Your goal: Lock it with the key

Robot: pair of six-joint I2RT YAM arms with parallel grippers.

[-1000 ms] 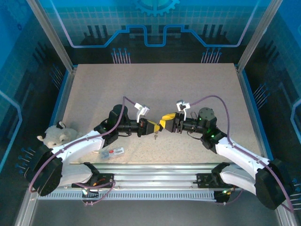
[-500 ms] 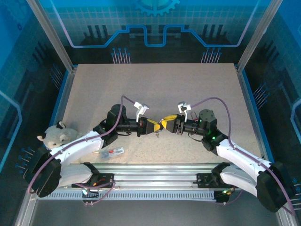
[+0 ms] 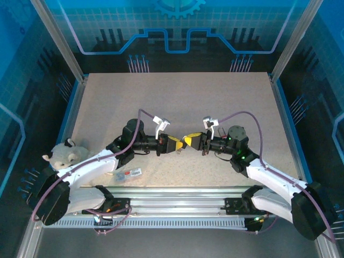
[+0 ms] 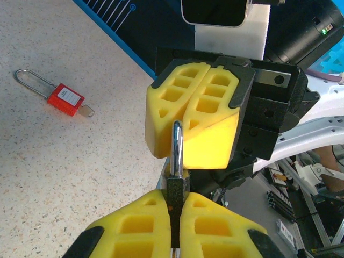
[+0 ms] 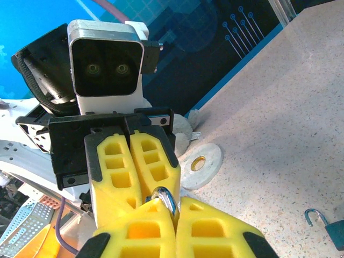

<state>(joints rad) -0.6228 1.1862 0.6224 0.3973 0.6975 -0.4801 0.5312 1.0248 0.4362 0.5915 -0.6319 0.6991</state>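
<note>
My left gripper (image 4: pixel 176 207) is shut on the black body of a padlock (image 4: pixel 176 196), whose silver shackle (image 4: pixel 177 145) points away from it. My right gripper (image 5: pixel 174 215) faces it tip to tip and is shut on the top of that shackle (image 5: pixel 166 200). In the top view the left gripper (image 3: pixel 173 145) and right gripper (image 3: pixel 190 142) meet above the table's middle front. The yellow pads hide the lock's keyway, but I can make out the key in the top view.
A red padlock (image 4: pixel 64 99) lies on the table, and a teal padlock (image 5: pixel 329 227) lies further off. A white tape ring (image 5: pixel 200 164) sits near a plush toy (image 3: pixel 64 156). A small clear packet (image 3: pixel 128 173) rests by the front rail.
The right gripper has closed its jaws on the padlock's shackle. The left arm has held still.
</note>
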